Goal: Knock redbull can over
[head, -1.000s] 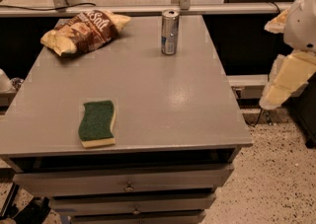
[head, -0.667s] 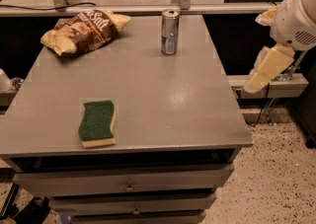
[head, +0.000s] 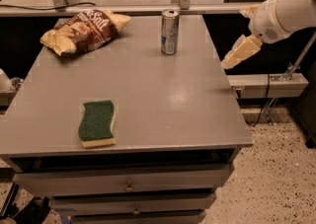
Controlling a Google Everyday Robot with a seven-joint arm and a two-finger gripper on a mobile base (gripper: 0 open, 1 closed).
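Observation:
The redbull can (head: 170,31) stands upright near the far edge of the grey table (head: 163,104), a little right of the middle. It is slim and silver with blue panels and a shiny top rim. My gripper (head: 240,50) hangs off the table's right edge, to the right of the can and clearly apart from it, at about the can's height. The white arm (head: 284,11) reaches in from the upper right.
A brown chip bag (head: 84,30) lies at the table's far left. A green and yellow sponge (head: 98,123) lies near the front left. Drawers sit below the tabletop. A metal rail (head: 269,85) runs to the right of the table, over a speckled floor.
The arm and gripper have moved up and to the left, closer to the table's right edge and the can. The can, bag and sponge have not moved.

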